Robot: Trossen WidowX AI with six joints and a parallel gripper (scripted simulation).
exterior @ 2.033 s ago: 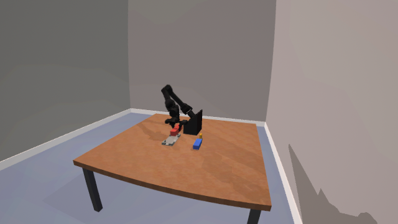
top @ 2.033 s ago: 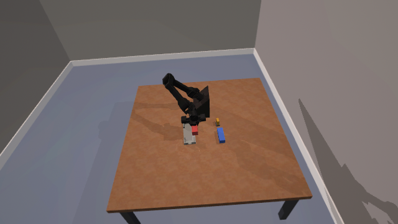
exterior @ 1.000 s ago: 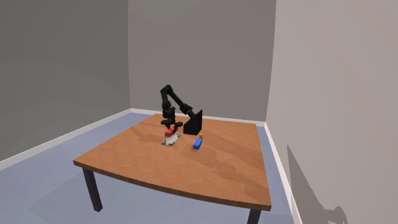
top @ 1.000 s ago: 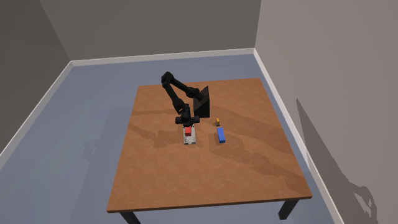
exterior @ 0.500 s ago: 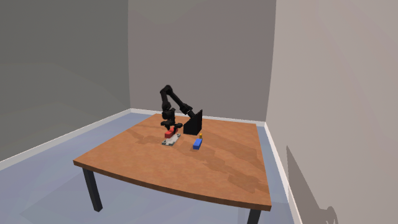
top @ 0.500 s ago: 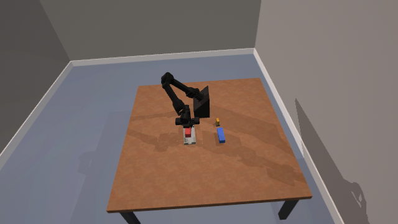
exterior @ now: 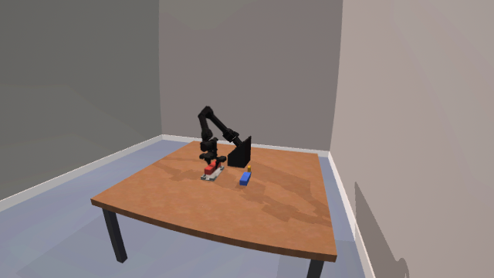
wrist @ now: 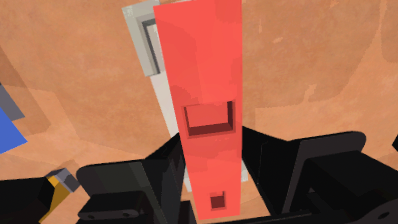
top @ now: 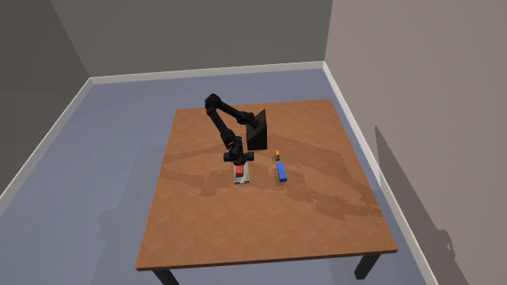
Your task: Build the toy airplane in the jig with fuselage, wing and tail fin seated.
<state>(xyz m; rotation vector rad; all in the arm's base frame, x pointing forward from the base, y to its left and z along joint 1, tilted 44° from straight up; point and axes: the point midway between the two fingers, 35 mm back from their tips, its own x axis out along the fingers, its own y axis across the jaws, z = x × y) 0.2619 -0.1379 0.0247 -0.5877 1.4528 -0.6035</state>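
We observe the black arm (exterior: pixel 218 120) bent over the table (exterior: pixel 201 216), its gripper (exterior: pixel 211 165) closed on the red fuselage (exterior: pixel 211 168) above the pale jig (exterior: pixel 213 174); we cannot tell whether it is seated; we note the blue block (exterior: pixel 245 178) lying apart from the jig, the small yellow piece (exterior: pixel 249 168) just beside the block.

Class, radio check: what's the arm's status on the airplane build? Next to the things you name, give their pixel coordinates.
Jaws shut on red fuselage (top: pixel 239 171) (exterior: pixel 210 169) (wrist: pixel 205 60), held over grey cradle (top: pixel 242 182) (exterior: pixel 208 178) (wrist: pixel 141 50). Seating unconfirmed. Blue wing (top: pixel 281 172) (exterior: pixel 245 178) (wrist: pixel 9 127) and yellow fin (top: pixel 277 154) (exterior: pixel 249 168) (wrist: pixel 58 195) off to one side, seemingly not in the way.
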